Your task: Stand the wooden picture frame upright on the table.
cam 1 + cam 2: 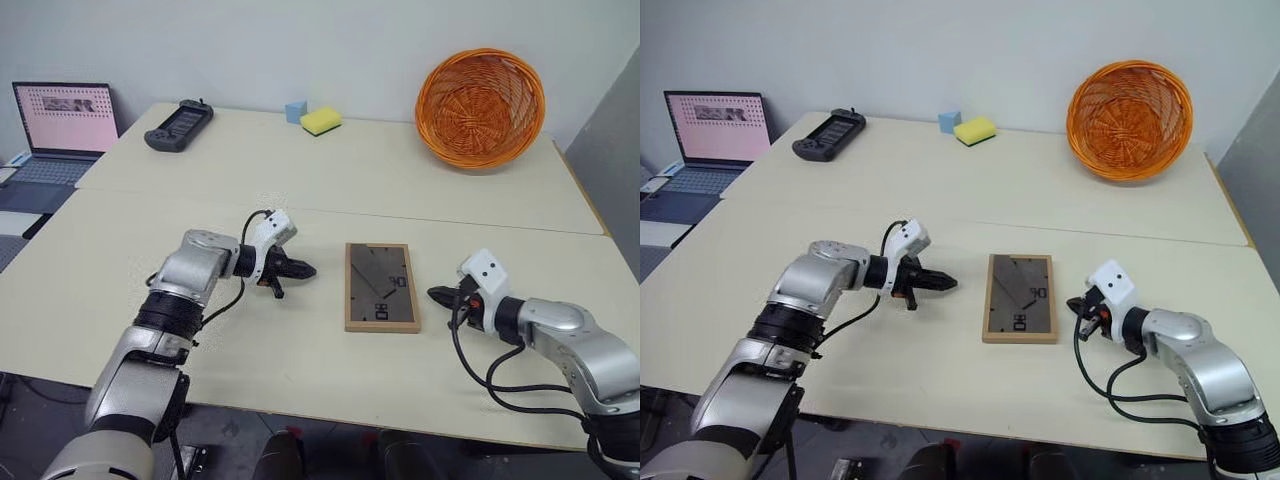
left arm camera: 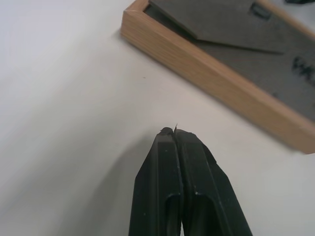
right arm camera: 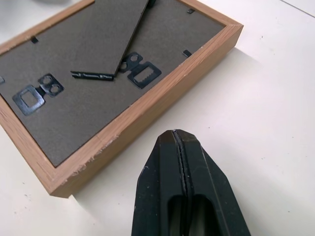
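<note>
On the table, from my left, my left gripper is pinched closed on nothing, the wooden picture frame lies flat, backing up, and my right gripper is likewise closed and empty. Far right, the orange basket holds nothing. My right wrist view shows the frame's metal hangers close up.

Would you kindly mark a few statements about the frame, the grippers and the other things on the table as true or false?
1. The small light-wood picture frame lies flat on the pale cream table, grey backing up. True.
2. The left gripper holds the frame's edge. False: its fingers are shut on nothing, short of the frame.
3. The right gripper is shut, beside the frame. True.
4. The orange wicker basket lies on the frame. False: it sits at the table's far right.
5. A yellow sponge lies beside a small blue block. True.
</note>
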### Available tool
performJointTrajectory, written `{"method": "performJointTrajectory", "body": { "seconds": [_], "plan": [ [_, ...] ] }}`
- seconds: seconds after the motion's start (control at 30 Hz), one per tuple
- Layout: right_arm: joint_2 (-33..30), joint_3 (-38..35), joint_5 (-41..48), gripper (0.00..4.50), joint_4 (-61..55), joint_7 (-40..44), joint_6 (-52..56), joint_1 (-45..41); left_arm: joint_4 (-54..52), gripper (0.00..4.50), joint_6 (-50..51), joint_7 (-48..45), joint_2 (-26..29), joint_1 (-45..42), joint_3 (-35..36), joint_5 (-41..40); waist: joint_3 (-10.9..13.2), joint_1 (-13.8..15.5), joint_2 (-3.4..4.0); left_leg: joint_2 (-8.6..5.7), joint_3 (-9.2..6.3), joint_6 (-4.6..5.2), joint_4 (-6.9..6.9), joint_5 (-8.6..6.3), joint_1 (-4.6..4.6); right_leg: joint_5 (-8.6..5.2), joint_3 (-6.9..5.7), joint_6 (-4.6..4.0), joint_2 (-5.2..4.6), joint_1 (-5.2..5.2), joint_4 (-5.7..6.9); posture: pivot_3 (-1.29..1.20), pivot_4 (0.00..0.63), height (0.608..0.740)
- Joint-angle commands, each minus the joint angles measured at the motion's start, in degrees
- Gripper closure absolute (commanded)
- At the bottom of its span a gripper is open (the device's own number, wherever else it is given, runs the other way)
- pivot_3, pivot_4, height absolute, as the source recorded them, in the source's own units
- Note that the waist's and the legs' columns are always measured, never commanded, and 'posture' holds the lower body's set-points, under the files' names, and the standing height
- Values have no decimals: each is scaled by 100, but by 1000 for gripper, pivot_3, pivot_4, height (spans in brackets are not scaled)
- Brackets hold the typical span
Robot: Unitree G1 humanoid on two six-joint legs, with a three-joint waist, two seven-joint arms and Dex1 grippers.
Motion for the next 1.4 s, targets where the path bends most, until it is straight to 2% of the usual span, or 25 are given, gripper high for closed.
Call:
{"method": "performJointTrajectory", "body": {
  "seconds": [0.03,0.1,0.23,0.4,0.57,0.7,0.9,1.27,1.3,1.4],
  "plan": [
    [-38,-33,-25,4500,24,101,-211,-23,-904,4480,3004,648,-169,-85,723,-740,0,0,0,0,-2,0,0,0,0,0,-1,0,0,0,0,0,150,740],
    [27,10,-47,4500,50,76,-240,-9,-238,4480,3788,1477,-573,-286,1290,-1102,0,3,0,0,-2,0,2,0,1,-1,-4,2,0,1,1,0,150,740],
    [124,95,-64,4500,-35,27,-219,51,353,4480,3876,3114,-841,-206,1771,-2163,0,-17,-1,3,-6,0,6,0,3,-2,-10,3,0,1,4,0,150,740],
    [92,183,-110,4500,-122,35,-244,190,527,4480,3876,5237,-809,134,2137,-4480,-2,-29,1,9,-8,-1,4,0,7,-1,-9,1,-3,1,12,0,150,740],
    [83,211,-180,4500,-64,68,-296,165,554,4480,3876,6858,-571,313,1900,-6684,-2,-17,0,4,-7,-2,6,1,7,-1,-5,2,-9,2,11,0,150,740],
    [117,237,-252,4500,30,99,-348,111,603,4480,3876,7997,-497,397,1871,-7856,-2,1,0,3,-8,-2,6,1,7,-1,-7,2,-8,2,11,0,150,740],
    [138,269,-271,4500,41,108,-372,114,258,3417,3276,9058,-112,563,1140,-9891,-2,20,0,-2,-8,-3,6,1,7,-1,-7,1,-10,3,11,0,150,740],
    [128,254,-292,4500,77,104,-388,116,181,1321,3002,9055,20,667,861,-10037,-2,46,0,-3,-5,-4,6,2,7,-1,-3,1,-9,3,8,0,150,740],
    [131,257,-298,4500,82,103,-394,116,176,1181,2992,9061,21,675,856,-10037,-2,47,0,-3,-5,-4,6,2,7,-1,-3,1,-8,2,8,0,150,740],
    [151,280,-318,4500,136,100,-434,101,184,1181,2972,9087,27,712,850,-10037,-2,51,0,-4,-4,-4,6,2,7,-1,-1,1,-9,3,7,0,150,740]
  ]
}}
